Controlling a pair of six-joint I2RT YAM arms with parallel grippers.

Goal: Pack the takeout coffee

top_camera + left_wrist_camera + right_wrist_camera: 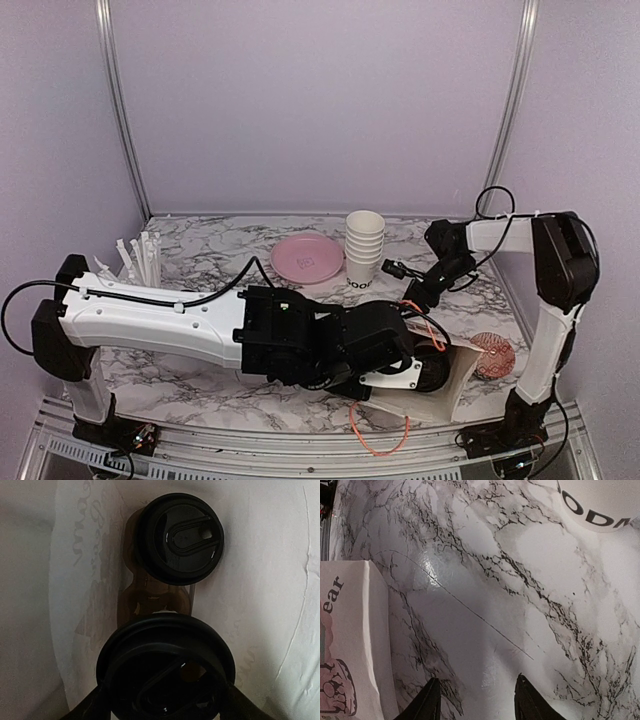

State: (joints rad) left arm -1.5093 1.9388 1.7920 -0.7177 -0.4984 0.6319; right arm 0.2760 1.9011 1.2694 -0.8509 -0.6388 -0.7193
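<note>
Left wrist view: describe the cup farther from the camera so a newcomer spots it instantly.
Inside the white bag, a brown carrier runs up the middle. The far cup sits at its top end, lid fully visible; the near cup sits in the left tool.

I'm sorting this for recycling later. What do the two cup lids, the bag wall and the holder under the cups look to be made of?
Far lid and near lid: black moulded plastic, with a faint sheen on the raised ridges.
Bag wall: thin white paper, creased, with print showing through.
Holder: brown and matte, probably pulp or cardboard, but the dim light leaves it open.
</note>
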